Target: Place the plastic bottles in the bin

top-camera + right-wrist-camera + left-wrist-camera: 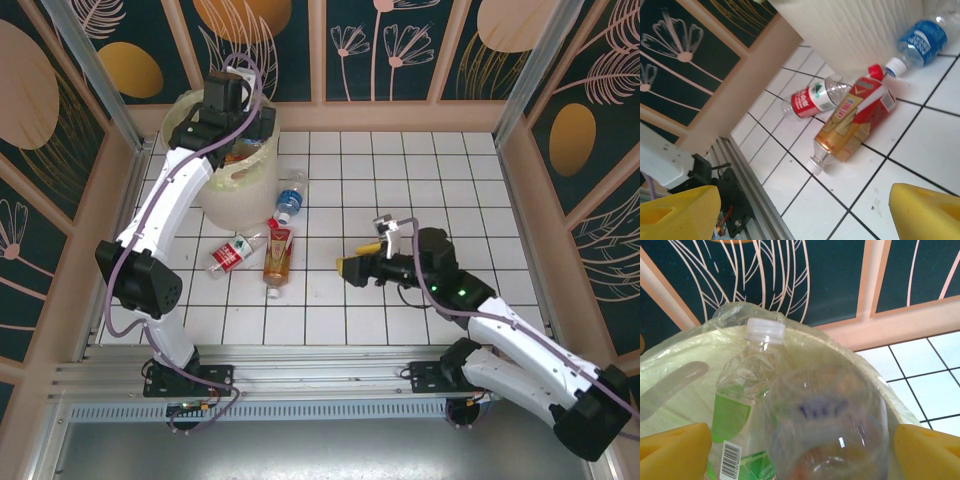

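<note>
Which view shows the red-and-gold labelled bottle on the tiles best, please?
The right wrist view: the bottle lies close and whole, its label plain. The top view shows it small, near the bin.

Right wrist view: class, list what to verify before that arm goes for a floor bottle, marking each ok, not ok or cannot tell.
1. Right jaws open, empty: ok.
2. Red-and-gold bottle in sight ahead: ok.
3. Space around it: not ok; red-label bottle and blue-label bottle crowd its cap end.
4. Bin mouth free: not ok; left arm hangs over it.
5. Clear bottle clear of left jaws: cannot tell, blurred.
</note>
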Robot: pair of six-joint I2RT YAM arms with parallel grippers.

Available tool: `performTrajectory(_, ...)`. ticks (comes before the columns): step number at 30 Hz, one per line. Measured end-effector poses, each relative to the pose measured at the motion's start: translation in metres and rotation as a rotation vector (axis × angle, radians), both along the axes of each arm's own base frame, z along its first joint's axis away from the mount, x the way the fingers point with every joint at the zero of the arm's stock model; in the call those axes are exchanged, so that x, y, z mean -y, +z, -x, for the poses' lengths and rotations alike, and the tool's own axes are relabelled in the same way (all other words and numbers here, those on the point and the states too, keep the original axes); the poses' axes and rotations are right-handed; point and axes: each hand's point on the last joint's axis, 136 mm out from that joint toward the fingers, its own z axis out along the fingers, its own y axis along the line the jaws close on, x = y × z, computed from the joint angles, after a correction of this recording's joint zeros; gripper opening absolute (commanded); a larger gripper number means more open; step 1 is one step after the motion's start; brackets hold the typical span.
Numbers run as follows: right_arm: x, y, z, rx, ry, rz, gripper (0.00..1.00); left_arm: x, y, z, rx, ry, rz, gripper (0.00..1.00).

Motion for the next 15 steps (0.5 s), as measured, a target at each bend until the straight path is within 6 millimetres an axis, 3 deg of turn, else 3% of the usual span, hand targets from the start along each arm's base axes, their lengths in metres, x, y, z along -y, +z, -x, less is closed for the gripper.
performTrajectory(4,-0.017,-0.024,-0.004,-0.062,-0.025,0.033,0.85,0.001,0.015,0.008,0.021,-0.006,0.045,0.99)
performTrajectory(6,-0.028,-0.036,-0.005,-0.087,-0.037,0.056,0.84,-0.001,0.027,0.021,0.039,-0.011,0.083,0.99)
performTrajectory(11,-0.052,-0.069,-0.011,-0.158,-0.085,0.126,0.82,-0.006,0.067,0.076,0.12,-0.064,0.204,0.98)
performTrajectory(15,-0.072,-0.083,-0.014,-0.193,-0.111,0.145,0.81,-0.005,0.085,0.123,0.166,-0.144,0.307,0.99)
